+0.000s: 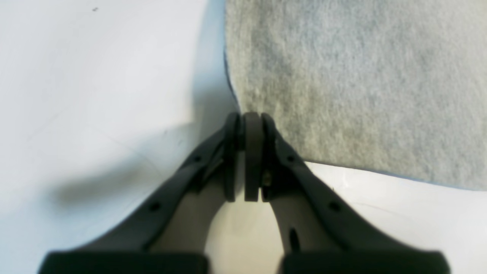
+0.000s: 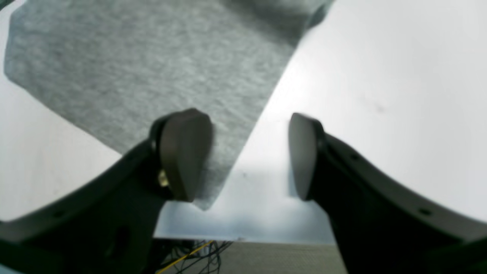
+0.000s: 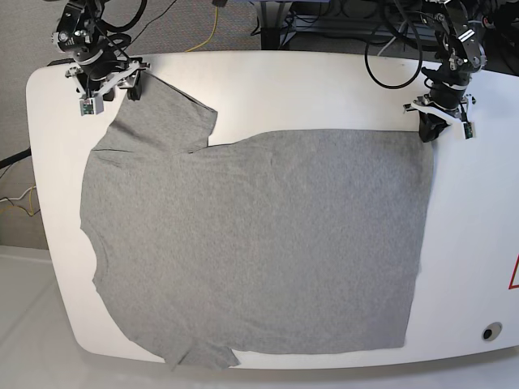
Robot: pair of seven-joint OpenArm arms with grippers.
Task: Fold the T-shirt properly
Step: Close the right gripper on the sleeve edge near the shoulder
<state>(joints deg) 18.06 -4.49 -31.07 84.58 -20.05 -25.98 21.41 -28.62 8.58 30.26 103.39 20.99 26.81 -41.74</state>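
With your left gripper [image 1: 247, 125] clenched at the T-shirt [image 3: 251, 243] hem corner, close your spread right gripper [image 2: 243, 152] squarely over its sleeve tip.

**A robotics lab bench, set up for a cloth trial**

Standing here, this reads as a research lab rather than a home or shop. The work surface is a plain white table [image 3: 268, 81] with rounded corners, bare apart from the grey T-shirt [image 3: 259, 243] spread flat across it. Two robot arms are mounted at the far corners, and bundles of black cables [image 3: 389, 49] loop loosely behind them, with a yellow wire [image 3: 212, 28] trailing among them. Under the table is grey office-type carpet [image 3: 211, 20], also seen past the table edge in the right wrist view, where more loose wires hang. A small round fitting [image 3: 487, 332] sits in the tabletop near one corner.
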